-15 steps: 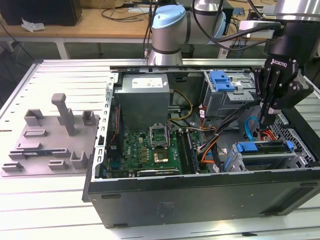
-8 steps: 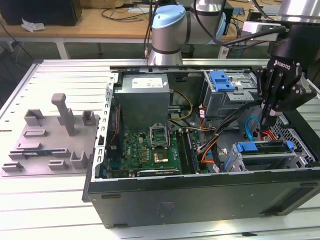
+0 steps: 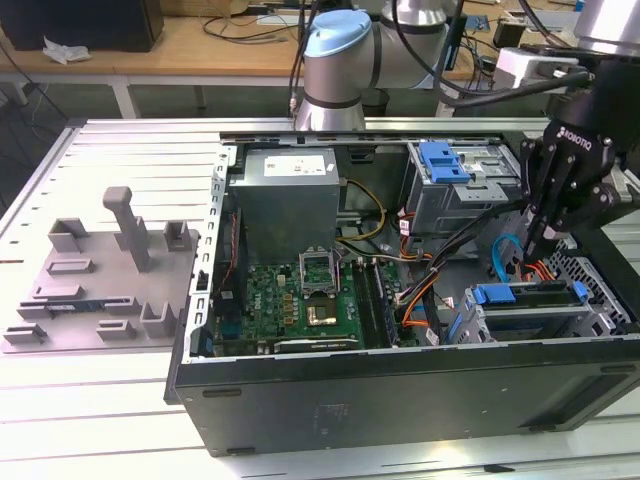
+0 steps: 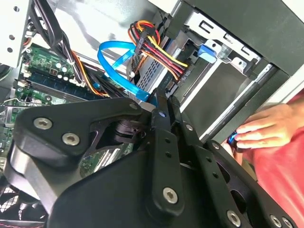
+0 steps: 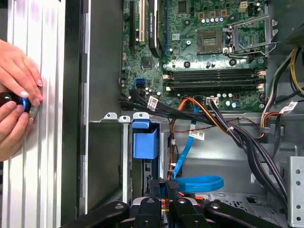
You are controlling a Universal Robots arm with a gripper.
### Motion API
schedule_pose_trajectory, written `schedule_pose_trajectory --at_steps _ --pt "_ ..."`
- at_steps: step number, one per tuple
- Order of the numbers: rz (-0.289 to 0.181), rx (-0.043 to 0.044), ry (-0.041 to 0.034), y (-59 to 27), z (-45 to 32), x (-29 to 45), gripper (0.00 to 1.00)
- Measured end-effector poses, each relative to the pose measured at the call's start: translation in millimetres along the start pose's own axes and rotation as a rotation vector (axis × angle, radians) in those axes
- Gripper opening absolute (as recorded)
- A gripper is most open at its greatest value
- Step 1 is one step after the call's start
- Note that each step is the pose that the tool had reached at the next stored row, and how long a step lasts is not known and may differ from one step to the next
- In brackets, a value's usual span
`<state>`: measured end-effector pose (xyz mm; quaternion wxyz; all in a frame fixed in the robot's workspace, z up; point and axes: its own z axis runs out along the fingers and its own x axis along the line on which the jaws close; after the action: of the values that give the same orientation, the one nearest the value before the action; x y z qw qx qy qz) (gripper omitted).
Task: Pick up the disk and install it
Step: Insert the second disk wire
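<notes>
In the exterior view the disk [image 3: 528, 296] lies slotted in the lower drive cage at the front right of the open computer case, with its blue bracket showing along the top. Its metal body is mostly hidden by the cage. The same blue bracket end [image 5: 145, 139] appears in the first wrist view, beside the cage wall. My black gripper [image 3: 541, 243] hangs just above the cage, over a looped blue data cable [image 3: 504, 256]. Its fingers are nearly shut, most likely with something thin between them, as both wrist views show at the gripper [image 4: 159, 105] and gripper [image 5: 164, 186].
A bright blue latch on a grey cage [image 3: 446, 160] sits at the case's back right. A grey fixture with upright posts [image 3: 110, 270] stands on the exterior view's left. Cable bundles [image 5: 237, 137] cross the case floor. A person's hands [image 5: 14, 97] rest outside the case wall, holding a small dark object.
</notes>
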<state>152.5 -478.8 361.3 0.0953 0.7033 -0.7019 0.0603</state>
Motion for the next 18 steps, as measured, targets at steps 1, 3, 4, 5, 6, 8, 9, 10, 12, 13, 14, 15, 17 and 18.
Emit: schedule_pose_trajectory --at_steps 1,3,4,5,6,8,9,10,12,13,14,15,17,18 --pt "0.000 0.0000 -0.0063 -0.2 0.4 1.7 0.16" --pt "-0.001 0.0002 -0.0246 -0.6 1.4 6.2 0.16" --pt "-0.002 0.0003 -0.0336 -0.9 1.8 8.3 0.16" --pt "-0.002 0.0003 -0.0406 -1.0 2.1 9.8 0.16" --pt "-0.002 0.0003 -0.0476 -1.1 2.4 11.2 0.16" --pt "-0.003 0.0004 -0.0662 -1.4 3.2 14.2 0.16" --pt "-0.003 0.0005 -0.0734 -1.5 3.4 15.5 0.16" --pt "-0.004 0.0006 -0.0810 -1.5 3.7 16.9 0.16" --pt "-0.004 0.0005 -0.0932 -1.6 4.3 19.4 0.16" --pt "-0.004 0.0005 -0.0987 -1.6 4.5 20.6 0.16" --pt "-0.004 0.0005 -0.1049 -1.7 4.8 21.9 0.16" --pt "-0.004 0.0005 -0.1093 -1.8 5.1 23.2 0.16" --pt "-0.003 0.0004 -0.1166 -2.3 5.8 26.2 0.16" --pt "-0.003 0.0004 -0.1194 -2.9 6.2 28.2 0.16"
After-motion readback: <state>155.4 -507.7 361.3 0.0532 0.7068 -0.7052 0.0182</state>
